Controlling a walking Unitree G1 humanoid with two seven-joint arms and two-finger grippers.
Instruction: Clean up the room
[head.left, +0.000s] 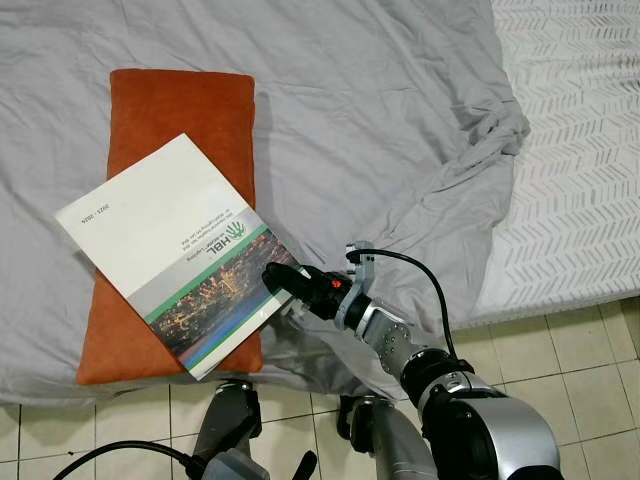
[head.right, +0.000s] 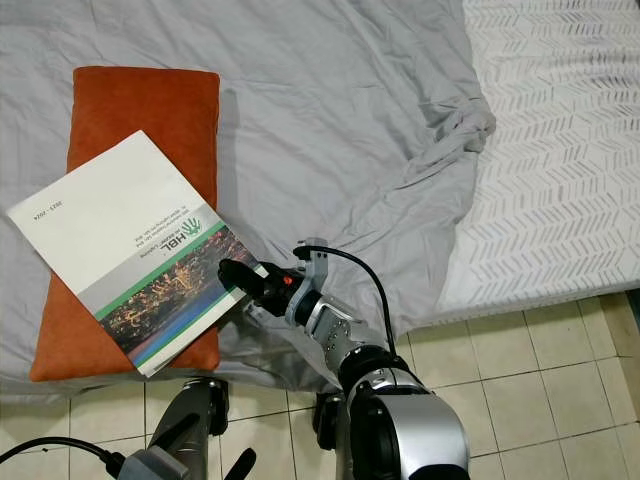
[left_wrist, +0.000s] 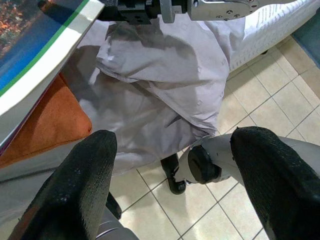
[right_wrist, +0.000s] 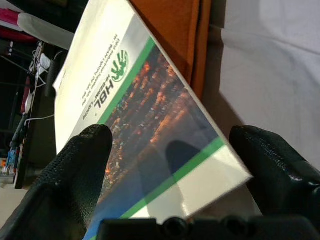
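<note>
White booklet (head.left: 178, 255) diagonal across cushion (head.left: 172, 115)

The booklet (head.left: 178, 255) is a thin, glossy soft-cover: its upper half is plain white, and below a diagonal green stripe comes a photograph of city lights at night, then a blue band and a white edge. A small green hand-shaped logo with lettering (it reads "HBL") sits near the stripe. It lies skewed, its corners pointing like a diamond, and rests on the orange cushion (head.left: 180, 110), overhanging both sides. The cushion, a long rust-orange rectangle, lies flat on the grey sheet (head.left: 380, 120).
</note>
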